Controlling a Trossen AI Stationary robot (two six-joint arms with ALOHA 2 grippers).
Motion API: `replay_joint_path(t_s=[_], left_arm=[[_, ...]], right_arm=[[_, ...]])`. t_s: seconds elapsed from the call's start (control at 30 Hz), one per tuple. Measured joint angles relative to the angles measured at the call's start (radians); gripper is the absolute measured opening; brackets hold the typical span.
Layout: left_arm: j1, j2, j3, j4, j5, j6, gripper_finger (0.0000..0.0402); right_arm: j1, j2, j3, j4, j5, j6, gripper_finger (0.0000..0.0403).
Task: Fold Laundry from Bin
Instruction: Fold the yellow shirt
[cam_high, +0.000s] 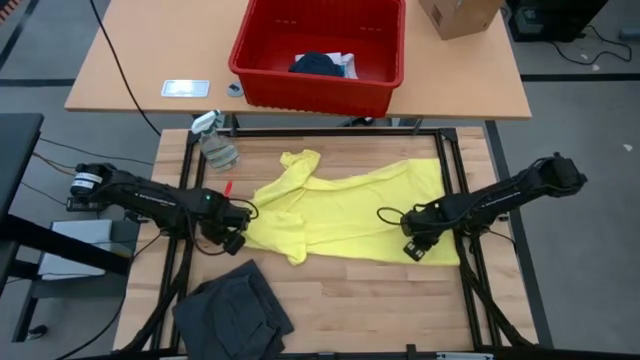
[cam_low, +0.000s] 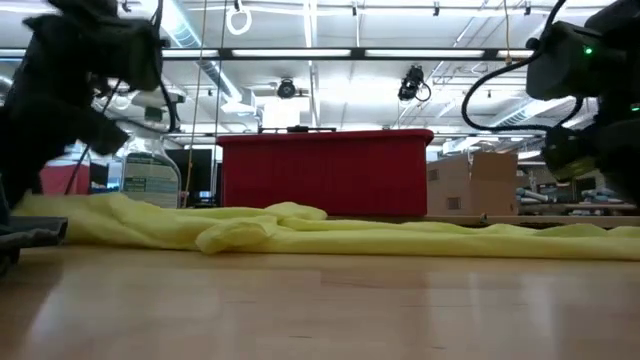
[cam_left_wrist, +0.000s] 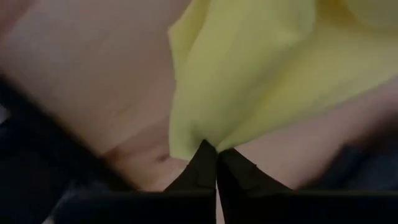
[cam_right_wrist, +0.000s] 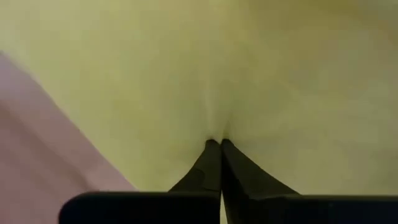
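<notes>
A bright yellow garment (cam_high: 345, 210) lies spread across the middle of the wooden table; in the low view the yellow garment (cam_low: 300, 235) is flat with low folds. My left gripper (cam_high: 238, 240) is shut at its near left corner. My right gripper (cam_high: 413, 250) is shut on its near right part. A dark grey garment (cam_high: 235, 310) lies folded at the table's near left. The red bin (cam_high: 320, 50) stands on the far table, with dark blue and white cloth (cam_high: 322, 64) inside. My left gripper (cam_left_wrist: 216, 149) pinches the yellow garment's near left corner (cam_left_wrist: 194, 134) between its two fingers, coming from above and pointing down. The cloth fans out from the fingertips and lies on the table; one layer or several, I cannot tell. My right gripper (cam_right_wrist: 221, 142) pinches a small pucker (cam_right_wrist: 214, 118) in the yellow garment's near right part between its two fingers, coming steeply from above. The cloth around the pucker lies flat on the table.
A spray bottle (cam_high: 215, 140) stands at the table's far left corner, with a small red object (cam_high: 228, 187) near it. A brown cardboard box (cam_high: 460, 15) and a flat white device (cam_high: 185, 88) sit on the far table. Bare wood shows along the near edge (cam_high: 380, 310).
</notes>
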Motion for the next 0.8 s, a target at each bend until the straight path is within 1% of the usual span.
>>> replay_joint_path(t_s=[0.1,0.13,0.2,0.27,0.37,0.43,0.5,0.57,0.63,0.73,0.8], left_arm=[[-0.008,0.000,0.085,-0.107,-0.007,0.028,0.0002],[-0.014,0.000,0.101,-0.132,-0.010,0.035,0.0002],[-0.026,0.001,0.141,-0.237,-0.005,0.057,0.0002],[-0.034,0.006,0.158,-0.324,0.044,0.085,0.0002],[-0.035,0.005,0.189,-0.394,0.120,0.105,0.0009],[-0.035,0.005,0.228,-0.419,0.138,0.106,0.0021],[-0.035,0.005,0.273,-0.421,0.128,0.105,0.0036],[-0.035,0.005,0.304,-0.420,0.099,0.105,0.0054],[-0.035,0.005,0.324,-0.417,0.078,0.104,0.0075],[-0.021,0.005,0.351,-0.407,0.067,0.104,0.0110],[-0.004,0.005,0.371,-0.385,0.030,0.102,0.0130]], right_arm=[[0.033,0.002,-0.002,-0.005,-0.088,-0.037,0.0007],[0.047,0.002,-0.003,-0.008,-0.110,-0.043,0.0007],[0.072,0.003,-0.003,-0.007,-0.137,-0.049,0.0007],[0.092,0.003,-0.004,-0.002,-0.161,-0.050,0.0007],[0.099,-0.013,-0.004,0.063,-0.215,-0.015,0.0013],[0.098,-0.041,0.016,0.104,-0.234,0.015,0.0024],[0.091,-0.071,0.046,0.128,-0.211,0.038,0.0038],[0.082,-0.097,0.069,0.125,-0.159,0.056,0.0055],[0.070,-0.119,0.071,0.126,-0.109,0.062,0.0072],[0.048,-0.144,0.071,0.129,-0.080,0.063,0.0098],[0.027,-0.156,0.071,0.137,-0.033,0.066,0.0110]])
